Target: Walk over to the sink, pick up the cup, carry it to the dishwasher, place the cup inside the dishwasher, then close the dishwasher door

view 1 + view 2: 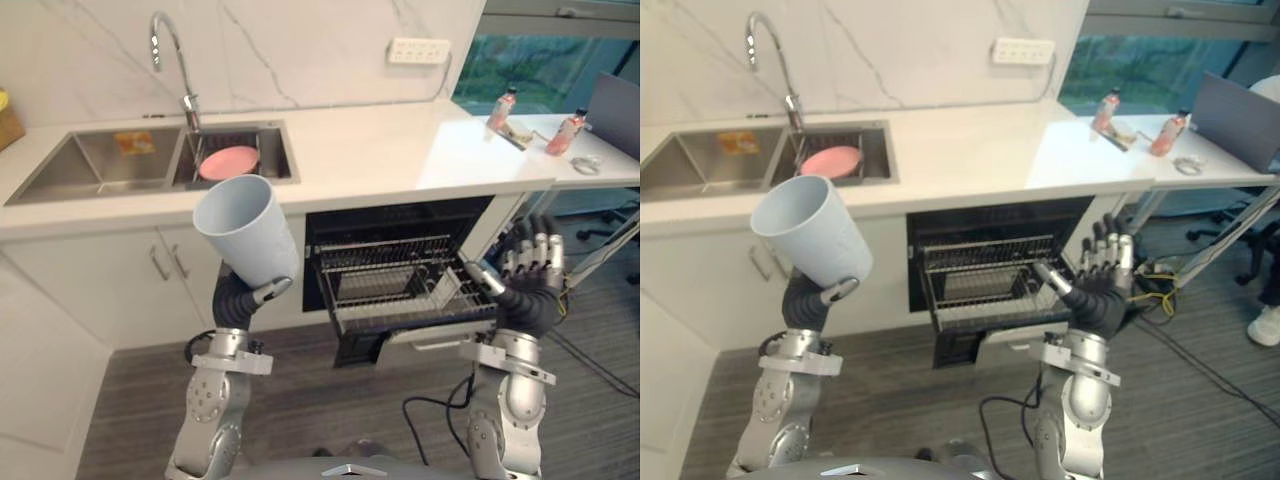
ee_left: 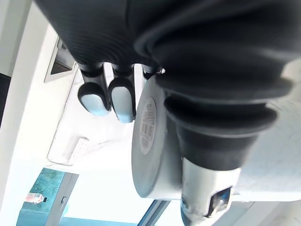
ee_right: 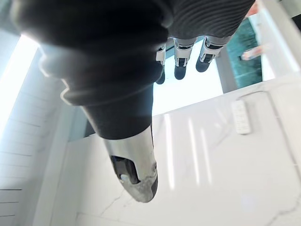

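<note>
- The cup [image 1: 245, 228], pale blue and empty, is off the sink and in the left hand [image 1: 273, 290], held up at a tilt with its mouth towards the camera
- In the left wrist view the fingers [image 2: 121, 100] curl round the cup's wall on one side and the thumb presses the other, with the cup's round base facing the lens, so the grasp looks firm
- The right hand [image 1: 528, 272] is raised beside the dishwasher with its fingers straight and spread, and it holds nothing
- The sink [image 1: 60, 165] lies beyond the cup, off to the robot's left, and a pink plate [image 1: 228, 161] rests in its smaller basin under the tap [image 1: 170, 50]
- The dishwasher [image 1: 400, 225] stands open under the counter [image 1: 370, 150], its wire rack [image 1: 390, 270] drawn out between the two arms, with what seems to be the door panel hanging open under the rack's front
- Done, by my reading: the walk to the sink and the pickup; the carry is under way, as the cup hangs just to the left of the rack and above its level
- Left to do: bring the cup across over the rack, lower it in, let go, then shut the door
- The free right hand looks well placed for the door, though the rack would first have to slide back inside
</note>
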`<state>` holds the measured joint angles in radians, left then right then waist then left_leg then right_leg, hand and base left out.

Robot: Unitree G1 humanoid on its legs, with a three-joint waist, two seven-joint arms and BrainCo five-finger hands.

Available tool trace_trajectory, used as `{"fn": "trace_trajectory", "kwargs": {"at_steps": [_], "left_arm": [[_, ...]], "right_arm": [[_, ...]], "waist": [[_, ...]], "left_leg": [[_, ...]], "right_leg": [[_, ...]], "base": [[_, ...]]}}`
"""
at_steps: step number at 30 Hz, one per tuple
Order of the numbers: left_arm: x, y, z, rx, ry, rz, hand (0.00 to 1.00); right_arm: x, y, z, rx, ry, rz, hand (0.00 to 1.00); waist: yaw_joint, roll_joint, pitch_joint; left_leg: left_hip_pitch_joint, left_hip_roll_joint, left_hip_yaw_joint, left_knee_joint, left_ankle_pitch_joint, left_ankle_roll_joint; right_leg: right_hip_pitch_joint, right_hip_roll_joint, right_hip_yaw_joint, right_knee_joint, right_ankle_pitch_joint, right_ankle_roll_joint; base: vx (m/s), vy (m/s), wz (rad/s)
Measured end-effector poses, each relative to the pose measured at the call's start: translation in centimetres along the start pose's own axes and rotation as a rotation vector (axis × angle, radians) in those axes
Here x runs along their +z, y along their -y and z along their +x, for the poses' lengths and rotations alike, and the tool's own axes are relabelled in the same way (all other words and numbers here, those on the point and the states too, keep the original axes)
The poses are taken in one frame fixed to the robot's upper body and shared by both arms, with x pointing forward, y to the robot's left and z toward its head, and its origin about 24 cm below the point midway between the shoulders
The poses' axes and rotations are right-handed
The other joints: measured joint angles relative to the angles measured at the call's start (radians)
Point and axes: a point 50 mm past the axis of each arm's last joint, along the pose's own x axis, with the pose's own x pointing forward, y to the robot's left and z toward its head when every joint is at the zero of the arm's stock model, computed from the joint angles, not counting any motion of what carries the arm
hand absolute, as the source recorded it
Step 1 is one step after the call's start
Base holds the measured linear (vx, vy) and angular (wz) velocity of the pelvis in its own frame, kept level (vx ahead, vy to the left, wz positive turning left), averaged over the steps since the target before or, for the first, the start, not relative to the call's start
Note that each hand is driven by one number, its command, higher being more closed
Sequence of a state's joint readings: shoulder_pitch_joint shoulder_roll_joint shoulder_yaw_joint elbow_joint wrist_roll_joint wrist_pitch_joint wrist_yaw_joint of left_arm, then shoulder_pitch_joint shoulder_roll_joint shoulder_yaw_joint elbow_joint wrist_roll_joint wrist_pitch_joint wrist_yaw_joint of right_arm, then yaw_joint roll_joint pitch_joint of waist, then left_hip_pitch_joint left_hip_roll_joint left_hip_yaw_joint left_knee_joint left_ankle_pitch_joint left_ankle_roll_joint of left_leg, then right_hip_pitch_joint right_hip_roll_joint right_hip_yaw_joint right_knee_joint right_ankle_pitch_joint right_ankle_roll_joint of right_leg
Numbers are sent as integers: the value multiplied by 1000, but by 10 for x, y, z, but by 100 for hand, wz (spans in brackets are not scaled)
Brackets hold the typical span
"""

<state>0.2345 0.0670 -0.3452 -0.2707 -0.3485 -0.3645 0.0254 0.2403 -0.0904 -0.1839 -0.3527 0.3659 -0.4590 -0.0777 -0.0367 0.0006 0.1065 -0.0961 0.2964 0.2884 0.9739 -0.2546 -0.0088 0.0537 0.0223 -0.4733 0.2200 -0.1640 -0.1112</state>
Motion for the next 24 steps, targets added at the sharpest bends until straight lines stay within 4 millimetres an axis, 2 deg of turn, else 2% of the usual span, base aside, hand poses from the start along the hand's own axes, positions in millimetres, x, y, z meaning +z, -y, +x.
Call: {"fn": "trace_trajectory", "kwargs": {"at_steps": [1, 3, 4, 5, 6, 7, 8, 9, 10, 11, 13, 18, 21, 23, 24], "left_arm": [[-2, 0, -1, -6, -9, -1, 100], [-3, 1, -1, 0, -11, -6, 100], [-3, 1, -1, 0, -10, -6, 100], [-2, 1, -1, 2, -8, -8, 100], [-2, 2, 0, 1, -7, -10, 100], [-3, 3, 1, 3, -9, -8, 100], [-3, 3, 1, 6, -10, -6, 100], [-5, 2, 0, 14, -25, 4, 100], [-4, 1, 1, 9, -27, 21, 100], [-4, 2, 2, 3, -24, 23, 100], [-2, 3, 5, -6, -15, 23, 100], [-1, 16, 9, -70, -4, -1, 100], [2, 25, 13, -124, 11, -17, 100], [5, 25, 17, -129, 28, 16, 100], [7, 20, 19, -105, 40, 49, 100]], "right_arm": [[1, 2, 1, -7, 4, -8, 0], [1, 3, 5, -14, 16, -8, 0], [0, 2, 9, -1, 15, -11, 0], [-1, 0, 12, 13, 14, -8, 0], [0, -3, 15, 31, 17, -6, 0], [0, -5, 17, 44, 16, -10, 0], [1, -6, 18, 53, 17, -15, 0], [-1, -8, 16, 43, 6, -4, 0], [-1, -13, 15, 52, 9, 13, 0], [-1, -16, 15, 59, 12, 13, 0], [4, -26, 20, 71, 57, -14, 0], [10, -37, 20, 91, 74, 38, 0], [5, -35, 14, 78, 27, 35, 0], [2, -36, 15, 85, 3, 52, 0], [0, -38, 14, 102, -1, 70, 0]], "waist": [[13, 2, -2], [15, 19, -11], [12, 27, -16], [11, 29, -17], [9, 33, -19], [10, 49, -28], [11, 65, -33], [12, 62, -42], [-1, 39, -46], [-2, 28, -42], [17, 3, -37], [-1, 1, -43], [-16, -6, -40], [-24, -6, -26], [-23, -22, -11]], "left_leg": [[-13, -4, 9, -94, -2, -4], [-3, -46, -2, -304, -1, -7], [8, -90, -31, -472, 11, -20], [17, -113, -53, -560, 28, -26], [36, -147, -91, -716, 96, -25], [43, -159, -124, -820, 202, -18], [40, -156, -144, -838, 272, -21], [48, -166, -153, -824, 260, -72], [46, -184, -149, -820, 247, -57], [44, -191, -140, -823, 245, -53], [52, -209, -82, -840, 233, -34], [81, -250, -55, -864, 209, -11], [82, -275, -39, -851, 169, 5], [110, -275, -8, -842, 167, 18], [150, -271, 30, -831, 149, 22]], "right_leg": [[27, 0, 37, -29, 7, 9], [48, -12, 91, -41, 12, 19], [50, -24, 133, -40, 14, 33], [47, -29, 157, -40, 13, 43], [44, -35, 199, -41, 9, 63], [37, -28, 243, -38, -2, 84], [33, -15, 263, -33, -8, 93], [30, -21, 310, -22, -18, 112], [13, -42, 343, -24, -23, 125], [4, -55, 358, -25, -22, 132], [-18, -76, 413, -41, -5, 155], [-6, -113, 439, -71, 2, 183], [-57, -135, 459, 38, -25, 205], [-193, -154, 410, 302, -18, 200], [-212, -183, 343, 386, -1, 197]], "base": [[337, 41, -89], [339, 101, -88], [261, 135, -76], [303, 185, -98], [263, 204, -104], [258, 219, -101], [238, 243, -96], [253, 269, -64], [218, 266, -51], [147, 244, -35], [40, 178, -56], [14, 121, -23], [14, 102, -22], [15, 120, -59], [11, 107, -72]]}}
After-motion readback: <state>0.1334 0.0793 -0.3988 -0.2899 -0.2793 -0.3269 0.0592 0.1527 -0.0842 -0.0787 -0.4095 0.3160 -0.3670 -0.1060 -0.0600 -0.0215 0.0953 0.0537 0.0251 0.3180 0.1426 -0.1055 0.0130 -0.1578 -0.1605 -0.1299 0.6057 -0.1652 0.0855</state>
